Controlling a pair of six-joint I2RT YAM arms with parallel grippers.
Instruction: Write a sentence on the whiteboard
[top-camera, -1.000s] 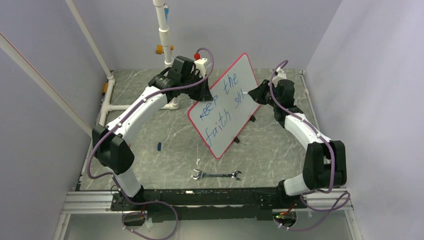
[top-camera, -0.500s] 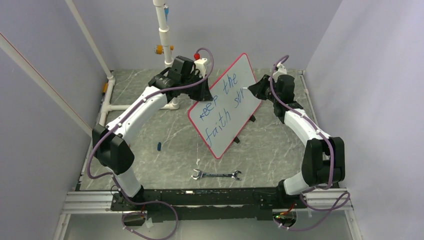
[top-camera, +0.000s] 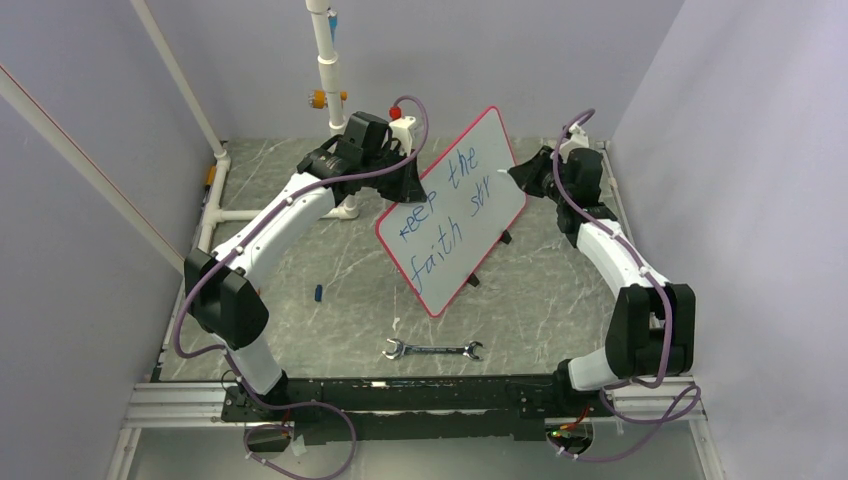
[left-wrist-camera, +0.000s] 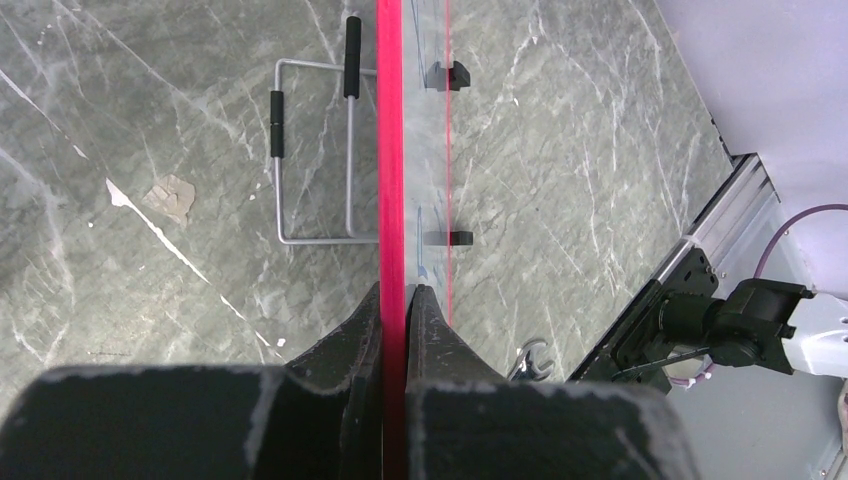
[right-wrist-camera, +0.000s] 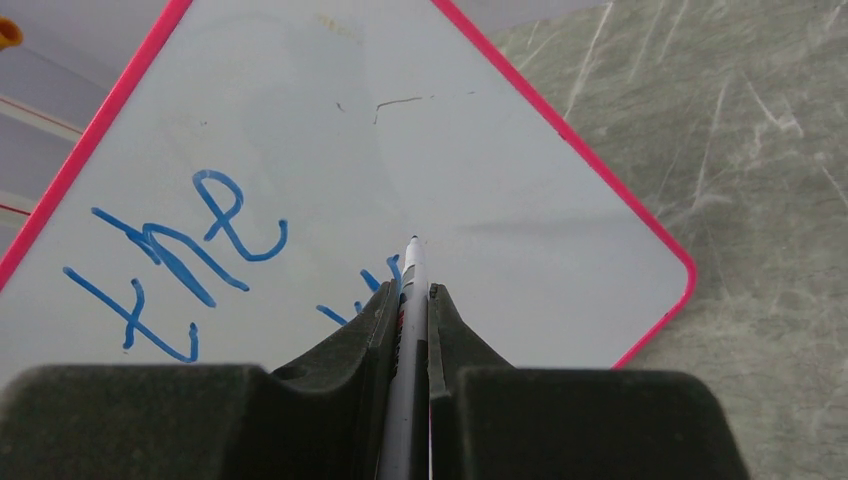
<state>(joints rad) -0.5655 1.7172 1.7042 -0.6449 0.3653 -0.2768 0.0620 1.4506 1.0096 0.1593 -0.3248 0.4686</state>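
The whiteboard stands tilted at the centre of the frame on the tabletop, its sentence reading "keep the faith str". The left claw is clamped on its red rim. The right claw is clamped on a marker, tip near the last letters.

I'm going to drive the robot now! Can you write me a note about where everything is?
Left gripper: shut on the red rim of the whiteboard, holding it tilted.
Right gripper: shut on the marker, with its tip near the board's right side.
Done: the sentence reads "keep the faith str".
Left: the last word looks unfinished, so finish it.
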